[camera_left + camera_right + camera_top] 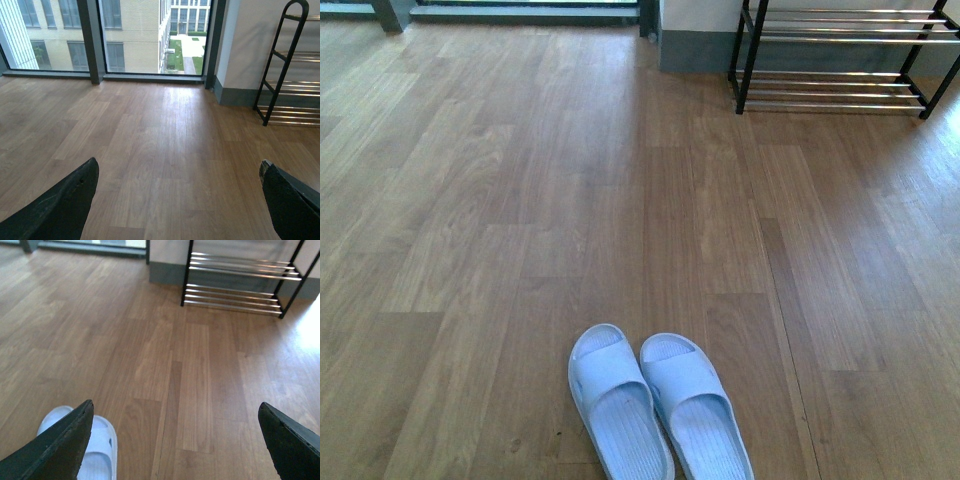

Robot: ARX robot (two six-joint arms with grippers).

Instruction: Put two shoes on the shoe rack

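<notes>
Brown wood-plank floor (520, 200) runs all the way to tall windows (135, 35) with dark frames (92, 40). Outside stand pale brick buildings (132, 22) and a strip of lawn (176, 59). Beside the glass, a white wall (245, 45) meets a grey skirting (235, 96). A patch of daylight (306, 325) lies bright on the floor.

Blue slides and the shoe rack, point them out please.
Blue slides (610, 367), front view, strap of the one further left.
Shoe rack (830, 97), front view, lower chrome bars.
</notes>
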